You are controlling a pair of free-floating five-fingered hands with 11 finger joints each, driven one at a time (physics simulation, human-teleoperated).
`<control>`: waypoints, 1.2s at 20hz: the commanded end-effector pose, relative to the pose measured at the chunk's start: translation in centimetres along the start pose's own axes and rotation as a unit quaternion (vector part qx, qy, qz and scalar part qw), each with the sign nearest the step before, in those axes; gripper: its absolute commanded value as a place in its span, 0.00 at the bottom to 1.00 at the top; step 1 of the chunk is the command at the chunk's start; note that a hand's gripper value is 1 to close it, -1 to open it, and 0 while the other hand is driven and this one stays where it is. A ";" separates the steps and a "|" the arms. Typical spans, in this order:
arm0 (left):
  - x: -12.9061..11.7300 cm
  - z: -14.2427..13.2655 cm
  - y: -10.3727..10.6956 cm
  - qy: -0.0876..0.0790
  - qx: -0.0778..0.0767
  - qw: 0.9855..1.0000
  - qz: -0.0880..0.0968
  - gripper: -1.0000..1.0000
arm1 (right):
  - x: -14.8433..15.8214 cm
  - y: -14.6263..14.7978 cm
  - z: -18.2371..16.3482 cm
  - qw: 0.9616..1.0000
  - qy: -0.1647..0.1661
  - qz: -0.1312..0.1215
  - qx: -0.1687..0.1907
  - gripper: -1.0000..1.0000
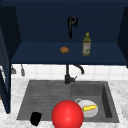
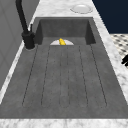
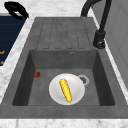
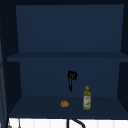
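Observation:
My right hand (image 1: pixel 71 26) hangs inside the open dark blue cabinet above the sink, fingers pointing straight down, touching nothing; it also shows in the upper view as the right hand (image 4: pixel 71 79). Below it on the cabinet's bottom shelf (image 1: pixel 37 56) lie a small brown potato (image 1: pixel 64 50) and, to its right, an upright olive oil bottle (image 1: pixel 86 45). My left hand (image 1: pixel 35 118) floats at the sink's front left edge, relaxed and holding nothing; the side views show the same hand (image 2: pixel 125 60) (image 3: pixel 15 10) beside the drainboard. A white plate (image 1: pixel 92 113) with a corn cob (image 1: pixel 90 108) sits in the basin.
A big red ball (image 1: pixel 67 115) stands before the sink's front edge. The black faucet (image 1: pixel 67 76) rises behind the grey sink (image 1: pixel 45 95). A small red thing (image 3: pixel 37 74) lies by the basin's wall. Another white dish (image 2: pixel 81 8) rests on the marble counter.

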State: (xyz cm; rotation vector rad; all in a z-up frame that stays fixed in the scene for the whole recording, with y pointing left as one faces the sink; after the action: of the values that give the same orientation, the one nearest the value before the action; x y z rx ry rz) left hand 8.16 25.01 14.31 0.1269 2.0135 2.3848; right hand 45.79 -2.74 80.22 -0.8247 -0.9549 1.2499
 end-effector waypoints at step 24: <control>0.0 0.0 0.0 0.000 0.000 1.000 0.000 0.50 | -10.9 -4.8 4.7 1.000 -0.022 0.010 0.014 0.00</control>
State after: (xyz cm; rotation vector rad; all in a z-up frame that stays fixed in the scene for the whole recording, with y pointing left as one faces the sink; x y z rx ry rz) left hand 8.16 25.01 14.31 0.1269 2.0135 2.3848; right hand 43.47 -14.11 84.12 -0.8050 -0.9448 1.2699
